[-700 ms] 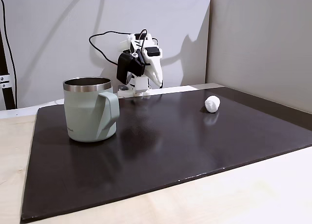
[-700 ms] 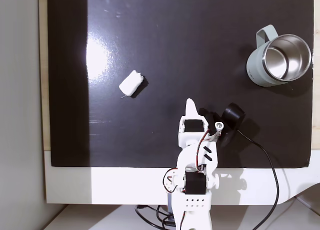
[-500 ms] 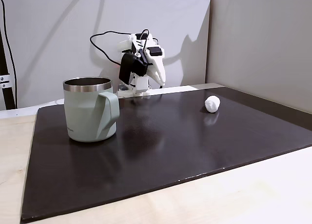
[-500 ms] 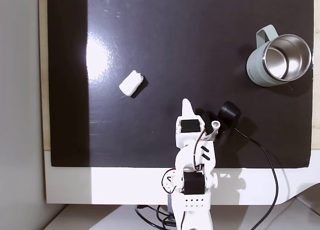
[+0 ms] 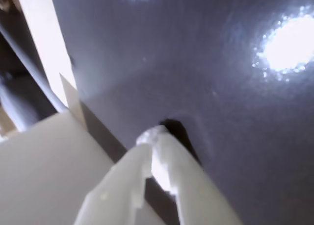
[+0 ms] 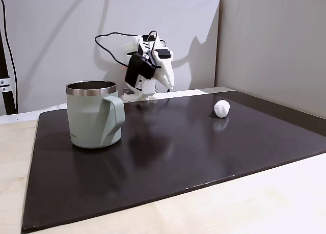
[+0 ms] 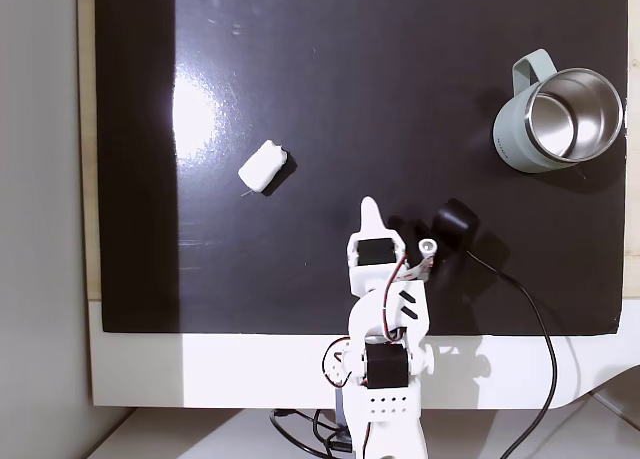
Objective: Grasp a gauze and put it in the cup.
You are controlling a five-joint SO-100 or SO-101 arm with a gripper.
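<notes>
The gauze (image 6: 221, 108) is a small white lump lying on the dark mat, right of centre in a fixed view. From above, the gauze (image 7: 262, 167) lies left of the arm. The cup (image 6: 94, 114), a sage-green mug with a steel rim, stands upright at the left, and the cup (image 7: 508, 139) sits at the far right from above. My gripper (image 6: 169, 84) hangs raised over the mat's back edge, far from both. From above the gripper (image 7: 370, 208) points up the picture, right of and below the gauze. In the wrist view the gripper (image 5: 151, 137) has its white fingers closed together, holding nothing.
The glossy dark mat (image 6: 204, 147) lies on a pale wooden table (image 6: 265, 203). A black cable (image 7: 535, 329) runs from the wrist camera past the arm's white base (image 7: 385, 399). Walls stand close behind and to the right of the mat.
The arm has swung a little toward the gauze side; the gripper tip sits slightly nearer the gauze. Gauze and cup have not moved.
</notes>
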